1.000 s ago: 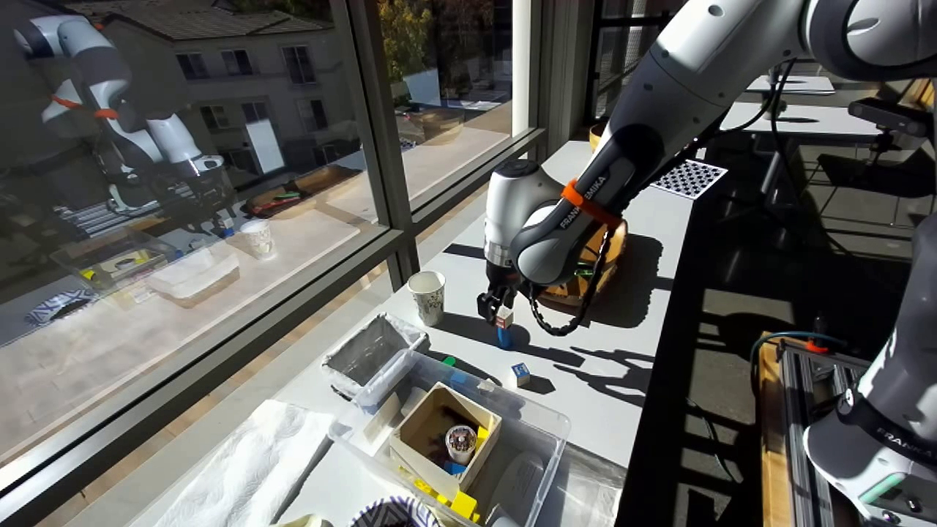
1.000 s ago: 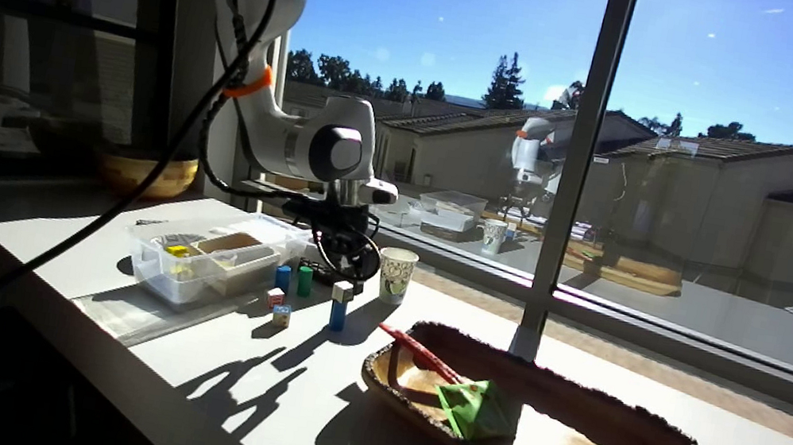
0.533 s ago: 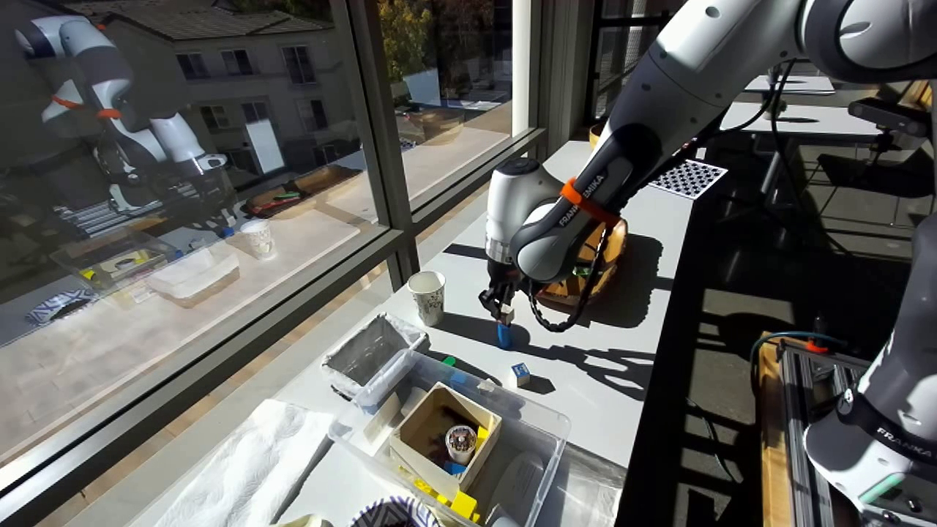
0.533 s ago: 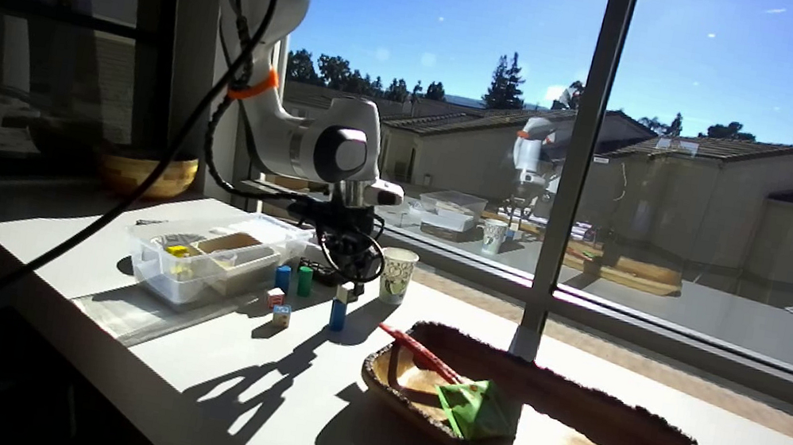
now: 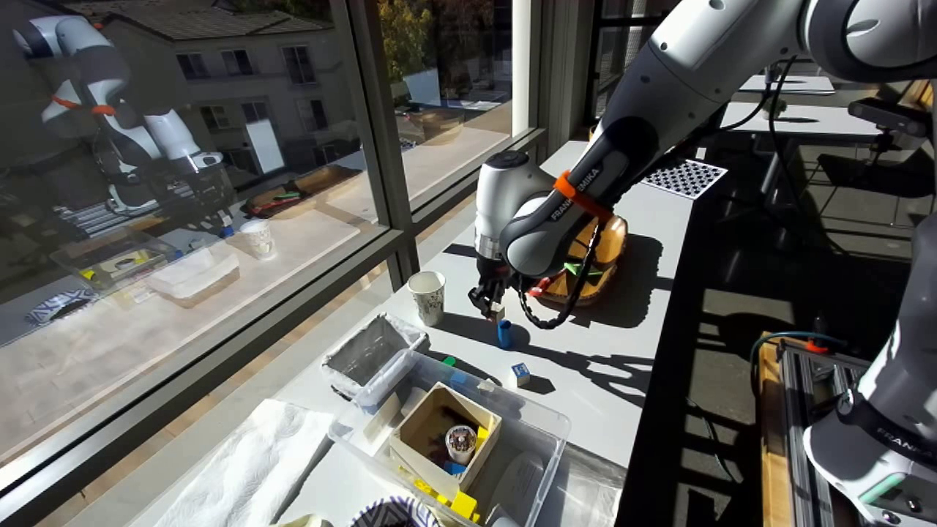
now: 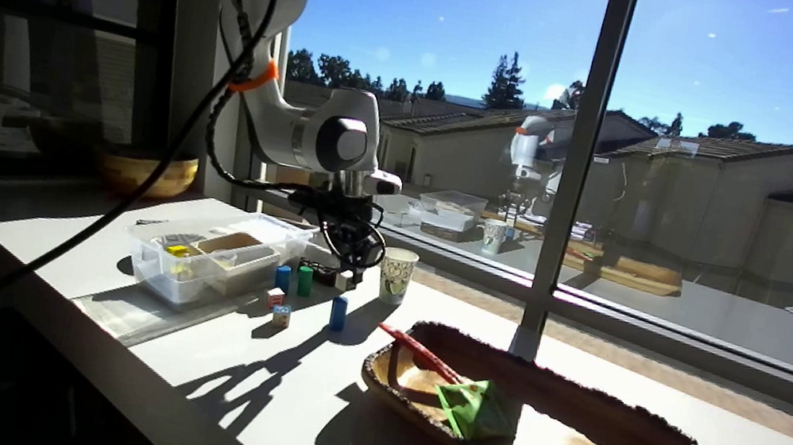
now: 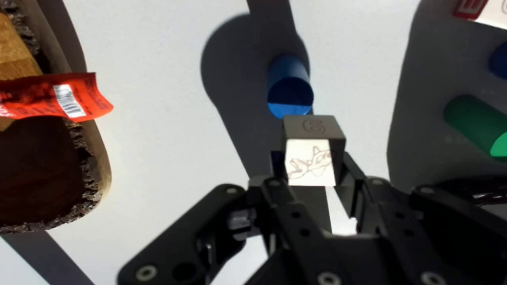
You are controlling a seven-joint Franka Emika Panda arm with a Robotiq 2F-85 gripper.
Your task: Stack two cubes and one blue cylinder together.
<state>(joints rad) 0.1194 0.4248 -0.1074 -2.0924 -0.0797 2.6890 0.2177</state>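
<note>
The step in hand looks to be taking a cube point(image 6: 345, 281) off the blue cylinder point(image 6: 338, 314). The fingers point(image 7: 356, 178) are clamped on that cube, one against each side, and hold it clear of the tabletop point(image 7: 166, 130). The blue cylinder stands upright, just beside and below, nothing on its top; a gap shows between the two, and in the wrist view the cube is off to one side.

The next move, I judge, calls for carrying the cube away from that round top, lowering it toward the tabletop, then parting the fingers evenly so nothing tips. A second cube has yet to join the stack, likely the blue-marked cube point(image 5: 520, 375) or the red-marked cube point(image 6: 275, 299), which lie near each other on the tabletop.

The cube in the fingers is pale, with an animal drawn in thin line on its sunlit face and a letter-like mark, hard to read, on a shaded one. The blue cylinder is plain and taller than wide; shadow covers most of its top, leaving one bright sliver.
</note>
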